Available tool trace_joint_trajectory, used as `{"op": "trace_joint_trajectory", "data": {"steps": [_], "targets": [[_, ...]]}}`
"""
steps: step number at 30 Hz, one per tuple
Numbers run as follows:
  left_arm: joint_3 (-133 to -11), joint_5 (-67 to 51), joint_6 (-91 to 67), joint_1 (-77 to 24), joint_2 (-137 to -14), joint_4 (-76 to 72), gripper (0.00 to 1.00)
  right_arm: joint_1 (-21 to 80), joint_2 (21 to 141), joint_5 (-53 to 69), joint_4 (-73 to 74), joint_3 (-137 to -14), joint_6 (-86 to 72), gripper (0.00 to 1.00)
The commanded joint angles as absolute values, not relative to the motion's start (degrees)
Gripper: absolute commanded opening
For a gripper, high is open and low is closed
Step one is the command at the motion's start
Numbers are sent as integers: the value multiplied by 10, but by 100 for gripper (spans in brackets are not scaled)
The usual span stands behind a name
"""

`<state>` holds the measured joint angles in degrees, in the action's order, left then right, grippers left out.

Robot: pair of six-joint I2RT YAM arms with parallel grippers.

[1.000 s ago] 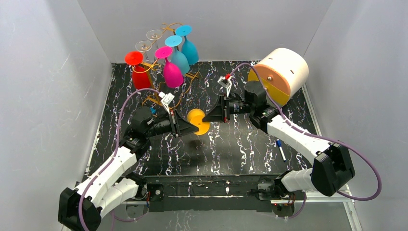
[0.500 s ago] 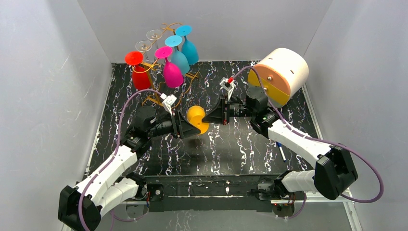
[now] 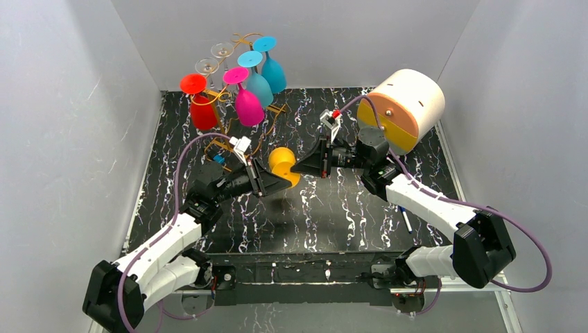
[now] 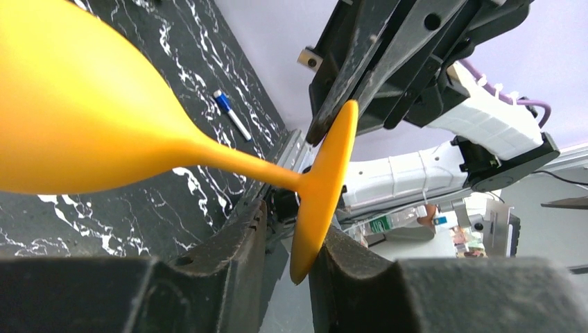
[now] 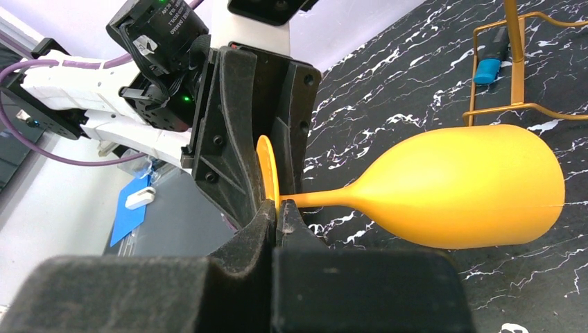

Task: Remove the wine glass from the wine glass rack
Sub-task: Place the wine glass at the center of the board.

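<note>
Orange wine glass [image 5: 464,184] in right claw [image 5: 277,205]

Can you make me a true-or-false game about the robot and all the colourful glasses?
1. The yellow glass hangs on the rack. False: the right gripper holds it in the air, away from the rack.
2. The right gripper is shut on the yellow glass's foot. True.
3. A pen lies on the table. True.
4. The pink glass lies on the table. False: it hangs upside down on the rack.
</note>
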<state>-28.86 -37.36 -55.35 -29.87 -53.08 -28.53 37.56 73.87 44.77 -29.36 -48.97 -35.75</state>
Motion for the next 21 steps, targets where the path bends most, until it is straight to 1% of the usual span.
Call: {"op": "trace_joint_trajectory", "data": {"steps": [1, 4, 5, 6, 7, 9, 10, 12, 14, 15, 16, 18, 21], "targets": [[-282, -333, -567, -301, -516, -337, 25, 377, 738, 459, -337, -499, -375, 1], [-277, -323, -573, -301, -513, -353, 26, 377, 738, 471, -341, -498, -383, 1], [-275, -318, -571, -301, -511, -355, 21, 377, 737, 470, -341, -497, -382, 1], [-272, -316, -569, -301, -511, -357, 14, 377, 736, 468, -341, -497, -381, 1], [-271, -316, -570, -301, -511, -358, 11, 377, 735, 464, -340, -498, -380, 1], [-271, -322, -572, -301, -512, -359, 8, 377, 732, 458, -337, -499, -381, 1], [-271, -329, -569, -301, -512, -359, 4, 377, 730, 457, -337, -498, -381, 1], [-269, -341, -557, -301, -510, -359, 0, 377, 729, 455, -339, -496, -380, 1], [-264, -352, -547, -301, -507, -359, 0, 378, 729, 453, -337, -496, -378, 5], [-262, -358, -544, -301, -506, -359, 0, 377, 729, 453, -335, -497, -378, 9], [-261, -367, -535, -301, -504, -359, 0, 377, 728, 454, -331, -498, -377, 18], [-261, -392, -510, -301, -499, -352, 0, 377, 723, 453, -329, -497, -374, 28], [-267, -396, -436, -301, -484, -286, 0, 377, 708, 429, -311, -498, -360, 49]]}}
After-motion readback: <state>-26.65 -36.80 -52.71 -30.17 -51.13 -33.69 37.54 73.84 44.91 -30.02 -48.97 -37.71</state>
